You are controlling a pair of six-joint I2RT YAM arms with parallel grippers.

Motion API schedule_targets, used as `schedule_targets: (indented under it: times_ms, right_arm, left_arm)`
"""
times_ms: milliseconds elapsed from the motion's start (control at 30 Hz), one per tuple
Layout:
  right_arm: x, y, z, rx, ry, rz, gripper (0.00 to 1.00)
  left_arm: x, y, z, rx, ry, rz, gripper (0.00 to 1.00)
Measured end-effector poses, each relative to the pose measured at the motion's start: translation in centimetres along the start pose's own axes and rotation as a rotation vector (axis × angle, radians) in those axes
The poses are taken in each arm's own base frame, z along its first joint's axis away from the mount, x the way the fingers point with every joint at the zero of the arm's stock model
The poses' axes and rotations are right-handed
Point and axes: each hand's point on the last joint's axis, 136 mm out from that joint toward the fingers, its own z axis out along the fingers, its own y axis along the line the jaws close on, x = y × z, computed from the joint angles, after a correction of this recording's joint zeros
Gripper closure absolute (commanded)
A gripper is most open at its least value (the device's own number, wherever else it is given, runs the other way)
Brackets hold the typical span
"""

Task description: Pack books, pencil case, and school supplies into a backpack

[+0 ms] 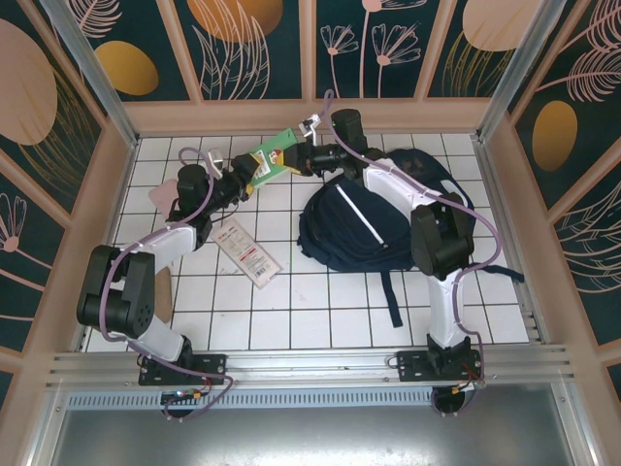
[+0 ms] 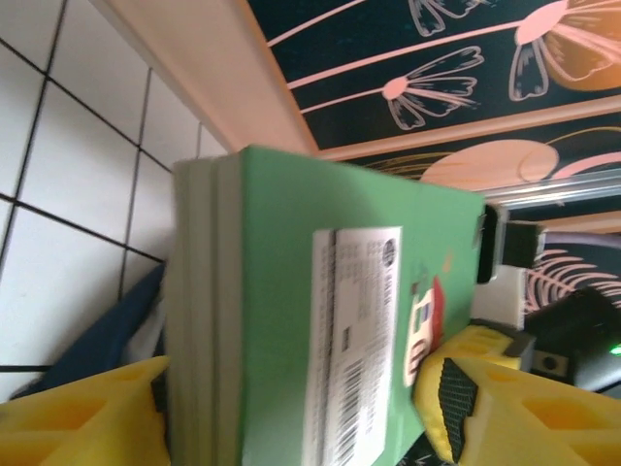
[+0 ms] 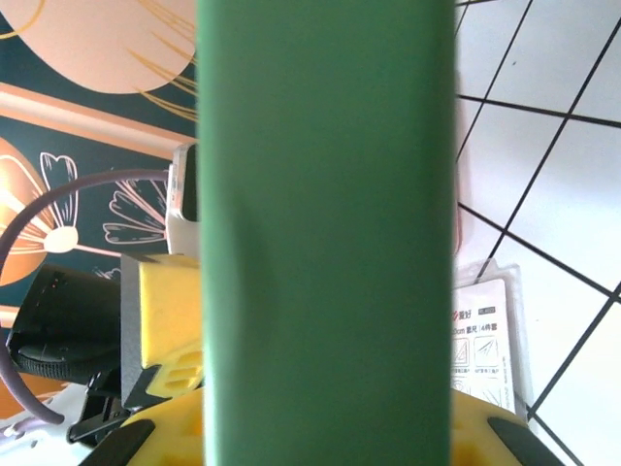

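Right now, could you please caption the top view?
Right hand holds a book aloft beside the left hand; backpack and packet lie on tiles.

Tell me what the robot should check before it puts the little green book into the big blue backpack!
1. Right pincer grips the small thin green book: ok, its yellow fingers sit against both sides.
2. Left pincer free of the book: cannot tell; its fingers sit on either side of it.
3. Large navy-blue fabric backpack open and ready: cannot tell; the right arm crosses over it and no opening is visible.
4. Long flat white packet with red print out of the way: ok, it lies on the white tiled table, left of the backpack and apart from it.
5. Small soft pale-pink pouch out of the way: ok, it lies far left, beside the left arm.
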Motion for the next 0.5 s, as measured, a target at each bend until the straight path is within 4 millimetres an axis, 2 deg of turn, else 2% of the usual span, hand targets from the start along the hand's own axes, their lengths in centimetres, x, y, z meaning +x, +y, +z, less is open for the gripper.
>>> schedule_targets:
  times_ms: [133,300,333,433,500]
  right_arm:
    - [0.3,0.3,-0.1,-0.031,0.006,0.015,1.0]
    - [0.3,1.0,-0.6,-0.046,-0.006,0.026,1.0]
    - [0.3,1.0,-0.7,-0.045,-0.009,0.03,0.96]
    - [0.2,1.1,-1.0,-0.045,-0.011,0.027,0.7]
    - [0.3,1.1,-1.1,-0.03,-0.012,0.012,0.6]
  left_arm:
    - [0.1,-0.5,0.0,0.05,0.002,-0.033,0.55]
    - [0.1,-1.2,-0.2,0.091,0.009,-0.052,0.85]
    - [0.1,-1.6,-0.3,0.105,0.008,-0.046,0.9]
    - [0.1,-2.0,-0.4,0.115,0.009,-0.043,0.94]
    - [0.1,-2.3,-0.5,0.119,0.011,-0.042,0.97]
